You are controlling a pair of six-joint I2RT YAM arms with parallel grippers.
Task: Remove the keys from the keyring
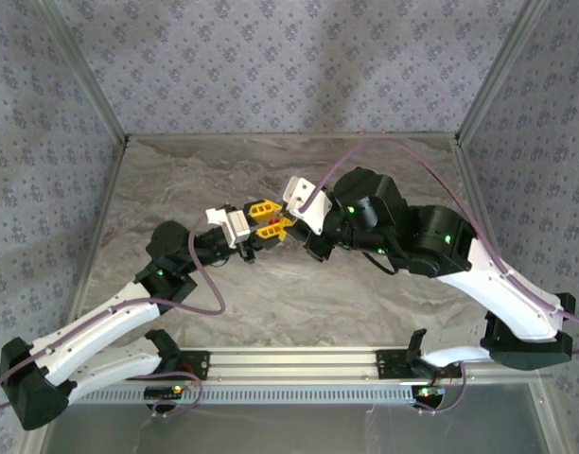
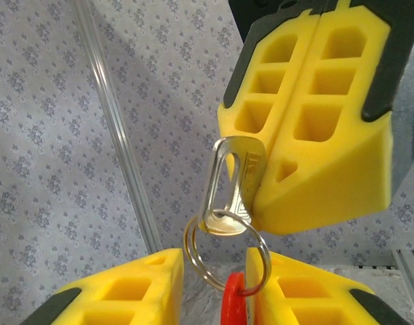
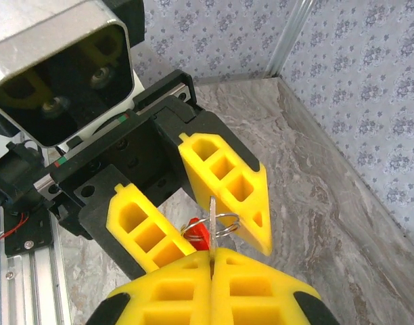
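- Top view: the two arms are meeting just above the middle of the frame. The left arm point(image 1: 129, 307) is stretching up from the lower left. The right arm point(image 1: 479, 274) is sweeping in from the lower right, folded at the elbow.
- The left gripper point(image 1: 259, 219) and right gripper point(image 1: 283, 225) are facing each other nose to nose, yellow tips nearly touching, above the marbled tabletop point(image 1: 365, 312).
- Left wrist view: the right gripper point(image 2: 271, 169) is coming down from the upper right. Its two fingers are pressed flat together, pinching the silver key point(image 2: 228, 183) by its blade at the tip.
- The keyring point(image 2: 242, 288) is dangling below that key at lower centre: the split ring point(image 2: 191, 254) is threaded through the key's head, and the red tag point(image 2: 233, 308) is hanging from the ring.
- The left gripper point(image 2: 215, 284) is sitting at the bottom edge with its jaws standing apart. The tag is hanging in the gap between them, and I cannot tell whether either pad is touching it.
- Right wrist view: the key point(image 3: 212, 217) is poking up from the closed right gripper point(image 3: 212, 261), with the tag point(image 3: 197, 235) just to its left.
- Count: two arms, two grippers, one key, one split ring, one red tag.
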